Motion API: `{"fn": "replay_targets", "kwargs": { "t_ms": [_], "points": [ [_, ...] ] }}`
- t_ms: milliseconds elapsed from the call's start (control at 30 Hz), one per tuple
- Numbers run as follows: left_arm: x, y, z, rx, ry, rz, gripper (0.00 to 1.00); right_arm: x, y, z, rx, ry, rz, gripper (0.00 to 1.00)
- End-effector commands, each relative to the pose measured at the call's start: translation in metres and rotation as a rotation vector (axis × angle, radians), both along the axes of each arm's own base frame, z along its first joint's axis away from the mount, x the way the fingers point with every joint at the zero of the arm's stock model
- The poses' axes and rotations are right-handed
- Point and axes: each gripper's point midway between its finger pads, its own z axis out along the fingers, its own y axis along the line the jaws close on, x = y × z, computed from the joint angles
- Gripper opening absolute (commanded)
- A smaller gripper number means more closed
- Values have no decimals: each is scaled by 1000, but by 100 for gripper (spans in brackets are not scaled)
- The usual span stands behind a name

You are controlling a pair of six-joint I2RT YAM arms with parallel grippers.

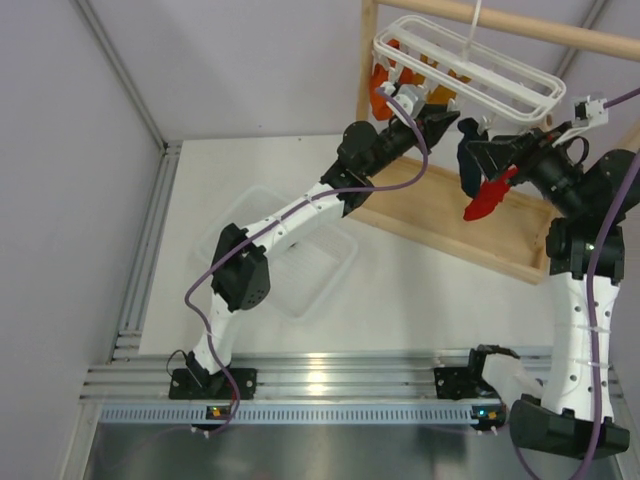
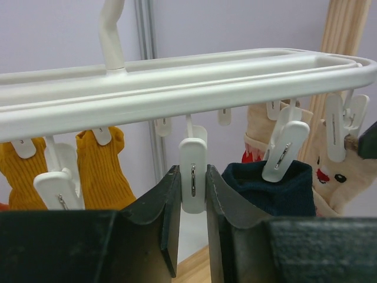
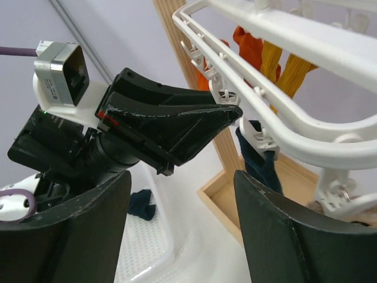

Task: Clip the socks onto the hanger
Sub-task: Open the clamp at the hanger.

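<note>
The white hanger [image 1: 470,70] hangs from a wooden bar. My left gripper [image 1: 450,118] reaches up under it; in the left wrist view it [image 2: 192,177] is shut on a dangling white clip [image 2: 192,154]. A navy sock [image 2: 277,188] hangs from the neighbouring clip [image 2: 284,150], just right of my fingers. The red sock with its beige face part [image 2: 330,171] hangs further right. My right gripper [image 1: 480,150] is open and empty [image 3: 181,177], beside the hanging navy sock [image 3: 259,162] and above the red sock [image 1: 487,200]. A second navy sock [image 3: 141,204] lies in the tray.
Orange and yellow socks [image 2: 100,159] hang at the hanger's far end [image 1: 382,88]. The light wooden rack [image 1: 450,225] has a base tray and an upright post [image 1: 367,60]. A clear plastic tray [image 1: 335,285] sits on the table under my left arm.
</note>
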Motion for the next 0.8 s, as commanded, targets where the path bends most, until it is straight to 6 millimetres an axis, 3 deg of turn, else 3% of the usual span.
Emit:
{"fn": "replay_targets", "kwargs": {
  "t_ms": [0,133,167,233,433,767],
  "points": [
    [-20,13,44,-35,-65,-38,19,11,6,23,53,-103,-23,68],
    [-26,13,44,-1,-68,-55,14,22,23,23,75,-124,-36,60],
    [-28,14,46,3,-68,-56,13,28,14,28,83,-152,-99,59],
    [-29,14,45,15,-61,-60,12,31,24,23,101,-151,-93,55],
    [-33,17,46,27,-65,-70,11,49,19,15,166,-153,-171,51],
    [-45,15,41,66,-80,-121,11,66,21,22,217,-220,-191,56]
  ]
}}
